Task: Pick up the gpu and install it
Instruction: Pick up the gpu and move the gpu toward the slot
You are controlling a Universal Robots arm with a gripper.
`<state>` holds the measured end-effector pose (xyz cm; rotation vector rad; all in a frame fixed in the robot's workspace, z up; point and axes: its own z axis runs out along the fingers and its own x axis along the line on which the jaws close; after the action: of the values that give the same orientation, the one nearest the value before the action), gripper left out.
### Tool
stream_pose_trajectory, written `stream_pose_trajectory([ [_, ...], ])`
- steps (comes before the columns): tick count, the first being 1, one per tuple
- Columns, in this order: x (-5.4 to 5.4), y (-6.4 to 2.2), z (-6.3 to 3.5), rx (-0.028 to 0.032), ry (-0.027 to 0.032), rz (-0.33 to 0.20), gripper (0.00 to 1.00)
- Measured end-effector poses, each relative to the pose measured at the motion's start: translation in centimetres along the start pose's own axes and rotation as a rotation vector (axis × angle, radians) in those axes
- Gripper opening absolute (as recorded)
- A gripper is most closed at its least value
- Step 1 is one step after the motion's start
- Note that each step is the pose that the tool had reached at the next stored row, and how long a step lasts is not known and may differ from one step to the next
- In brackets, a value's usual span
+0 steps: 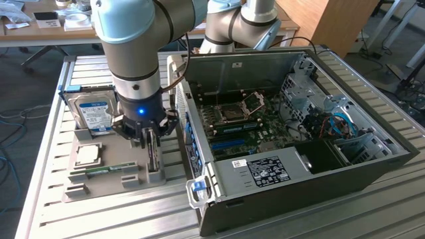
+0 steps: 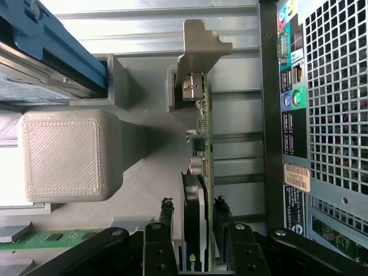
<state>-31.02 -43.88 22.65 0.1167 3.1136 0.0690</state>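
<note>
Pincer [image 1: 151, 141] fingers stand apart: in the wrist view we see the pincer [image 2: 194, 210] lowered so that its two black fingers [image 2: 165, 233] sit one on each side of the gpu [image 2: 201, 129], with a thin strip of grey showing between each finger and the card. We make out no firm contact, so we read it as straddling the card, not clamped on it.

The gpu [image 1: 155, 158] stands on edge, directly under the pincer, in a slot of a grey tray [image 1: 109, 144]. It is a slim strip. A black cooler face lies toward one finger and a green board edge toward the other. Its bent metal bracket is at the end farthest from the fingers.

The tray [image 2: 144, 190] is matte plastic with fine layered ridges. Beside the pincer, away from the computer case [image 1: 265, 172], a boxy hard drive [image 1: 93, 112] with a blue-white label stands upright, and a small green memory stick [image 1: 106, 170] stands on its long edge. The case is dark sheet metal, open on top, close on the pincer's other side. A slatted metal surface [image 1: 99, 219] carries everything.
</note>
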Motion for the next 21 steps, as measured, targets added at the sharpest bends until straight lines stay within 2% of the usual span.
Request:
stream_pose_trajectory([
  [14,0.0,-0.01,0.16,0.0001,0.0001,0.0,0.4],
  [15,0.0,-0.01,0.16,0.0001,0.0,0.0,0.33],
  [19,0.0,-0.01,0.16,0.0001,0.0001,0.0,0.33],
  [21,0.01,-0.01,0.15,0.0002,0.0002,0.0,0.27],
])
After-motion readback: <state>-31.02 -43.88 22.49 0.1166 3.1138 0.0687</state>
